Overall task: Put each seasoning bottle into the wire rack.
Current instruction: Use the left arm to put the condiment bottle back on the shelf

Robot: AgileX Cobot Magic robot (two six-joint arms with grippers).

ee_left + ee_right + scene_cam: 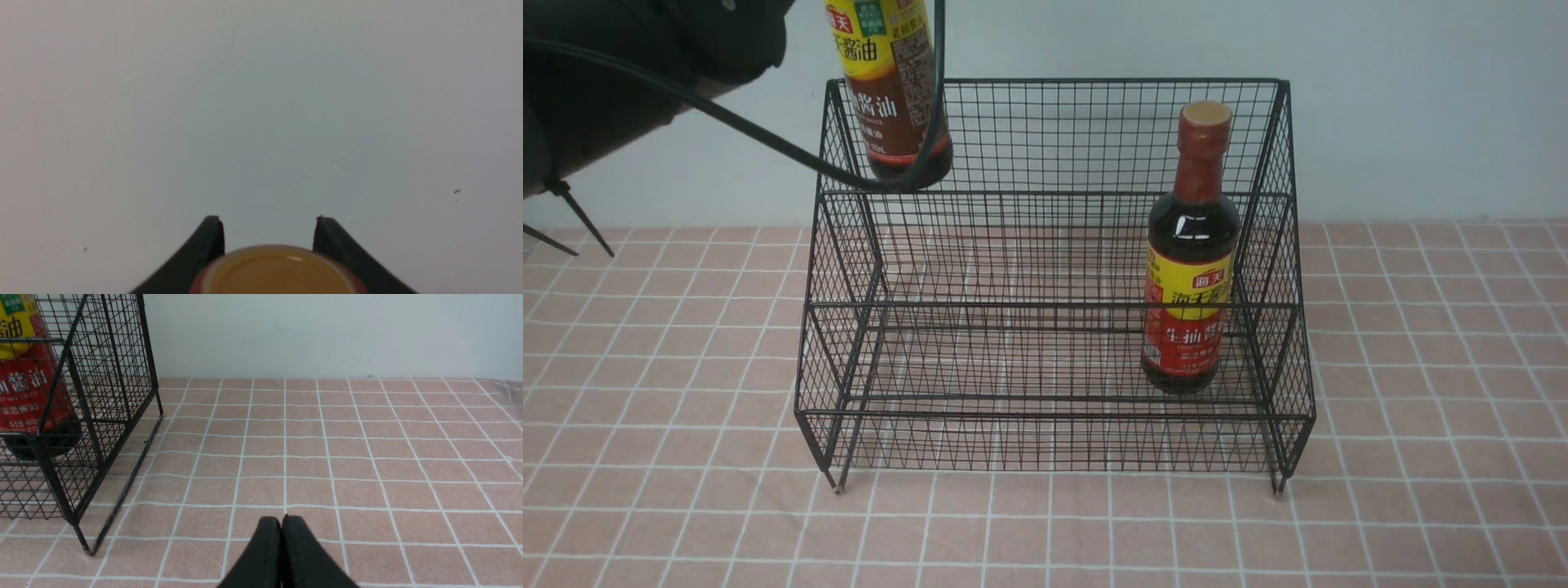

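Front view: the yellow-and-brown bottle (890,90) hangs at the upper left, its base just above the upper tier of the wire rack (1054,82) and close to the side mesh. The yellow-and-red bottle (1191,278) is already stood on the lower tier, at right. A black cable (727,118) crosses the hanging bottle and could be snagged on the wires.

Left wrist view: the left gripper (267,228) is clamped either side of the tan cap (278,273). Held so high, the bottle could be swung and toppled on release.

Right wrist view: the right gripper (282,524) is pressed closed, empty.

Soft, even, bright light; faint shadows; small glare on the red-label bottle (1191,273); tan cap (278,274) blurred.
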